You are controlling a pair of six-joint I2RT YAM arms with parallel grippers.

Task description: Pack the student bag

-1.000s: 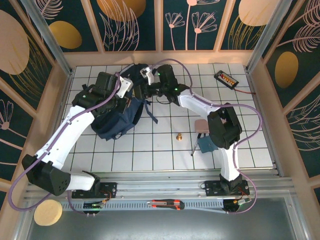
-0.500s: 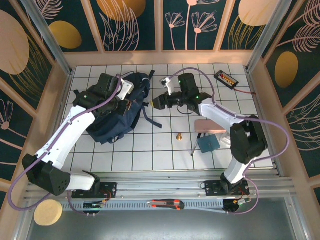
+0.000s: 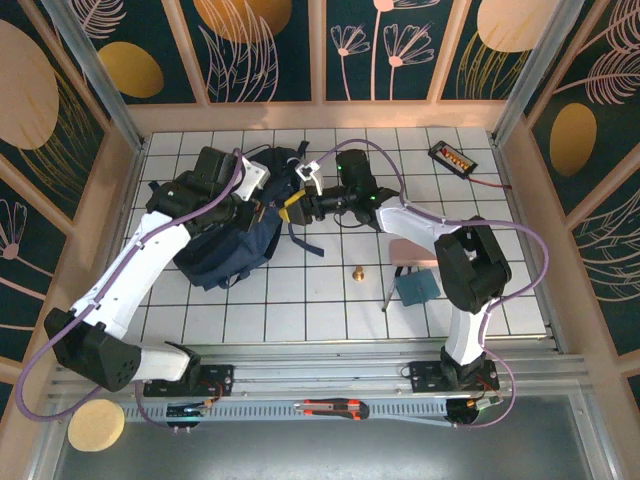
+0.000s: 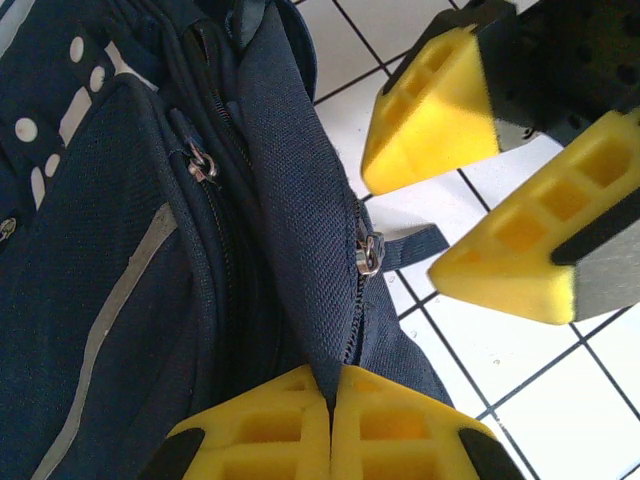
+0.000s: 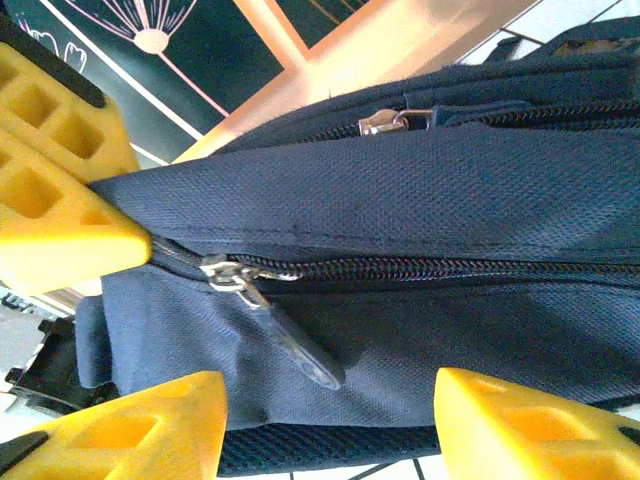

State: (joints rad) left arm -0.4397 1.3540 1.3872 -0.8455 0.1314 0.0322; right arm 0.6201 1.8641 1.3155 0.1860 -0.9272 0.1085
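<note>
the student bag [image 3: 235, 245] blocks the back-left tiles, its fabric clamped in the left gripper [image 4: 330, 400]. the right gripper [image 5: 330, 420], jaws apart, crowds its zipper pull [image 5: 275, 330]. the near rows of the table [image 3: 290, 315] lie free, bar a brass piece [image 3: 356, 271] and a small pink chair [image 3: 412, 250] right of centre.

Lab test cell: gridded tabletop [image 3: 300, 300], patterned panel walls [image 3: 260, 50].

The white-tiled worktop [image 3: 300, 310] carries the student bag [image 3: 225, 250], just left of the right pincer [image 3: 293, 205]. A small brass piece [image 3: 357, 272] and a pink-topped stand [image 3: 408, 255] lie right of it, nearer the bases. A black device [image 3: 450, 157] lies well right.
</note>
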